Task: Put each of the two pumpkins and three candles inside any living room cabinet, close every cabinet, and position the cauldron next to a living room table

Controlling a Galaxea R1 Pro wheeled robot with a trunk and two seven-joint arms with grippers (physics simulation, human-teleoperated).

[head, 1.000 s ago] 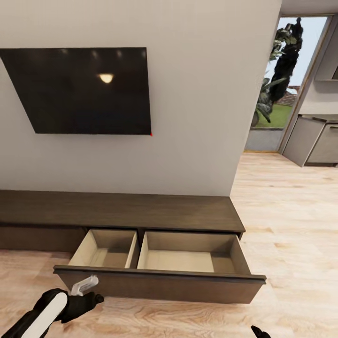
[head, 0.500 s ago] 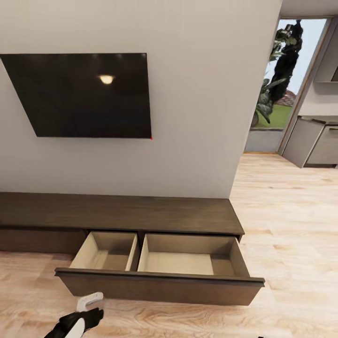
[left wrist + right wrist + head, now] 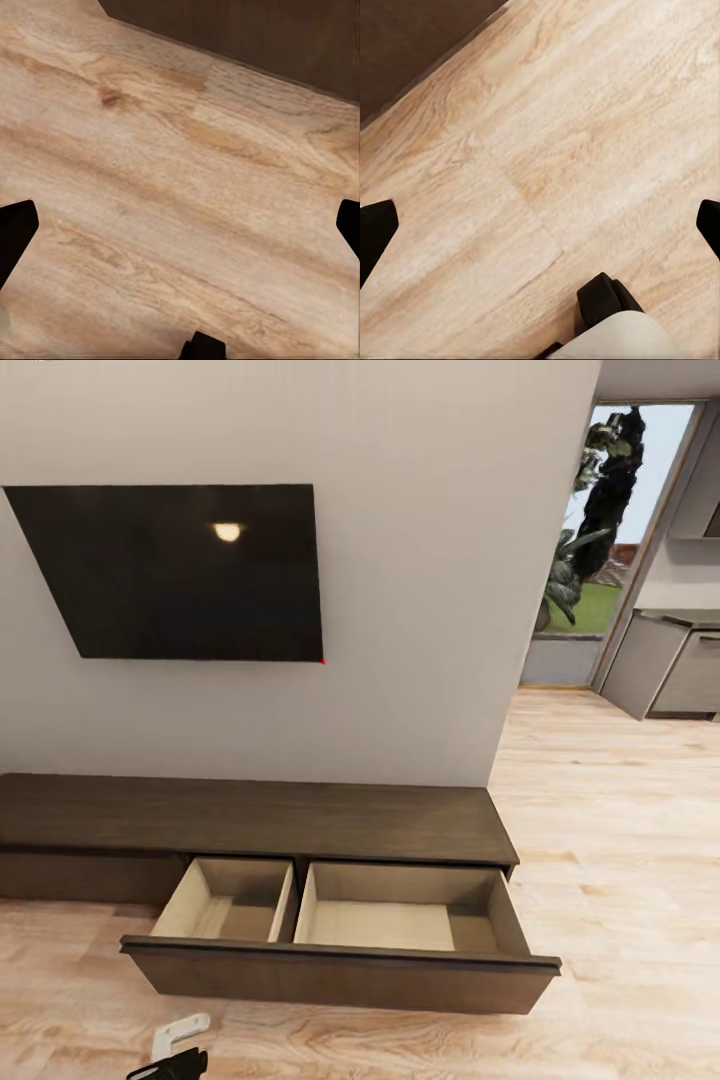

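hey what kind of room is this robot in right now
Most likely a living room: a dark flat screen hangs on the wall above a long low wooden cabinet with one drawer pulled open, on pale wood flooring. A doorway at the right looks out on a garden, beside grey kitchen units.

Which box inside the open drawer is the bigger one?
The right-hand box of the drawer is bigger, clearly wider than the box left of the divider. Both look empty.

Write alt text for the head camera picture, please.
A long low dark cabinet stands against a white wall with its drawer pulled open, both pale compartments empty. A black screen hangs above it.
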